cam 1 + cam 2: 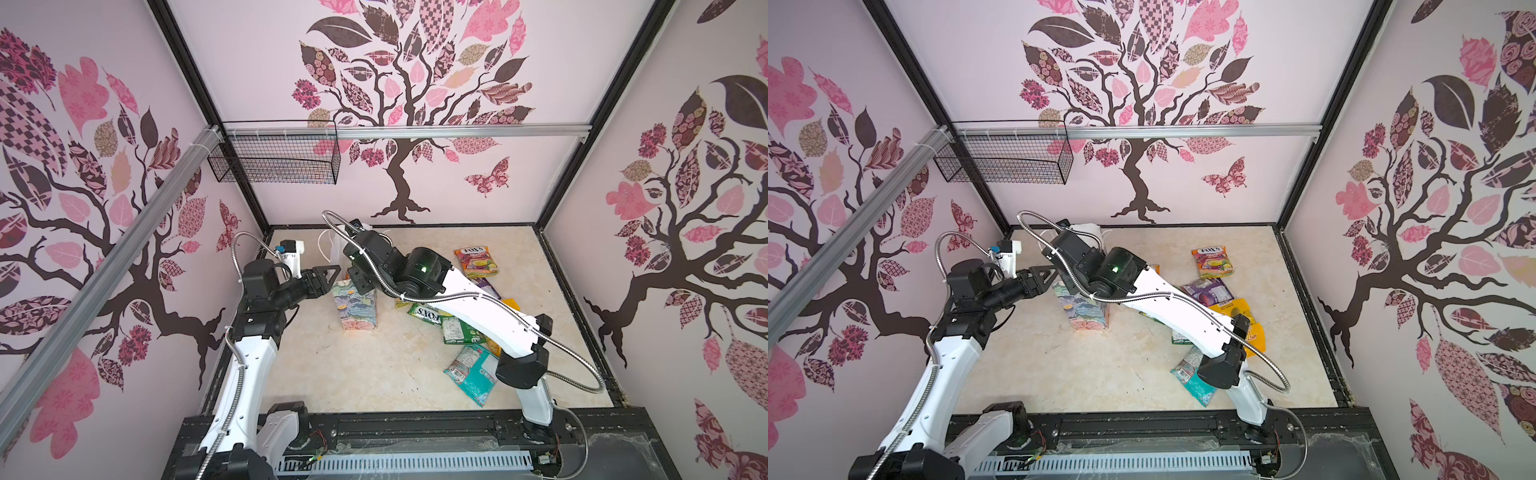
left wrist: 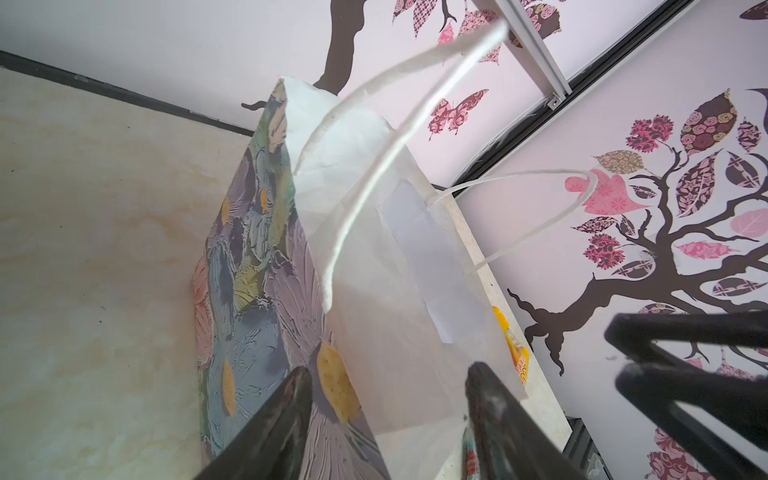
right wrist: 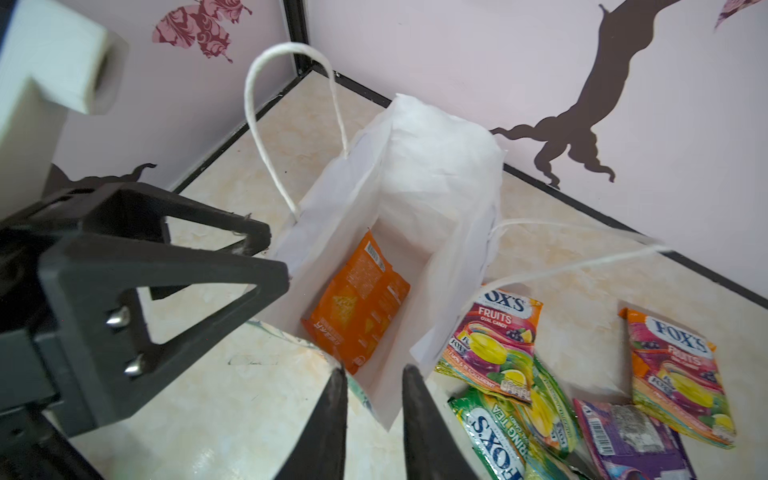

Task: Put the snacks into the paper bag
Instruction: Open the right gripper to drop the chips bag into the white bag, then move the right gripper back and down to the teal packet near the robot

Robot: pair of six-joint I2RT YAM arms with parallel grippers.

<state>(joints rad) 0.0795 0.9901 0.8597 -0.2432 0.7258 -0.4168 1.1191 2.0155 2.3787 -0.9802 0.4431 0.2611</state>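
The floral paper bag (image 1: 355,311) (image 1: 1088,311) stands upright with its mouth open. An orange snack packet (image 3: 359,307) lies inside against its white wall (image 3: 436,174). My right gripper (image 3: 374,370) (image 1: 360,286) hovers over the bag's near rim, jaws slightly open and empty. My left gripper (image 2: 390,370) (image 1: 334,270) is open at the bag's left side, fingers straddling its rim. On the table to the right lie more snacks: two FOX'S fruit packets (image 3: 492,336) (image 1: 476,261), a green FOX'S one (image 1: 426,312), a purple one (image 1: 1206,291), a yellow one (image 1: 1233,309) and a teal one (image 1: 473,372).
A black wire basket (image 1: 276,156) hangs from the rail on the back wall. Patterned walls close in the table on three sides. A black rail (image 1: 415,428) with the arm bases runs along the front edge. The bag's white cord handles (image 3: 266,124) stick up.
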